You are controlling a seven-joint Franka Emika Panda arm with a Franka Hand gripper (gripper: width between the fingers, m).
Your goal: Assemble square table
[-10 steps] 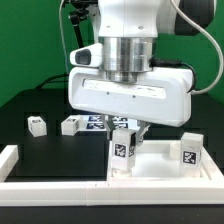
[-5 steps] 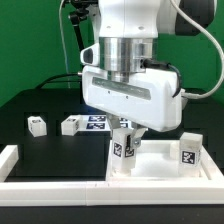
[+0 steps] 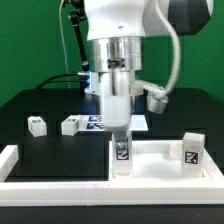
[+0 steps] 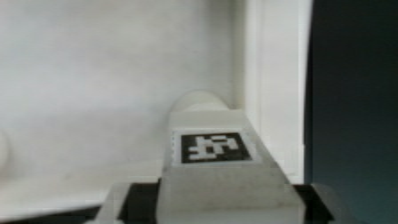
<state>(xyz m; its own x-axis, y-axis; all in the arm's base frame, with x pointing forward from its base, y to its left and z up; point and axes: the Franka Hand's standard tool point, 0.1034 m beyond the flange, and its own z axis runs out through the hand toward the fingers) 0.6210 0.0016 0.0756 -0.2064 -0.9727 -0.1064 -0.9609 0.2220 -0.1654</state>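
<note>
The square panel [image 3: 160, 166] lies flat on the table [image 3: 50, 150]. A leg [image 3: 121, 153] stands upright on the panel's corner at the exterior view's left, pinched between the fingers of the gripper [image 3: 121, 140]. A second leg [image 3: 192, 149] stands on the panel's opposite side. A third leg [image 3: 71, 125] and a fourth leg [image 3: 37, 125] lie off the panel, toward the exterior view's left.

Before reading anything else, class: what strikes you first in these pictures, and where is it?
The big white arm stands straight over a corner of the panel, its gripper shut on an upright tagged leg. A second leg stands on the panel at the exterior view's right. Two loose legs lie on the black table at its left.
</note>
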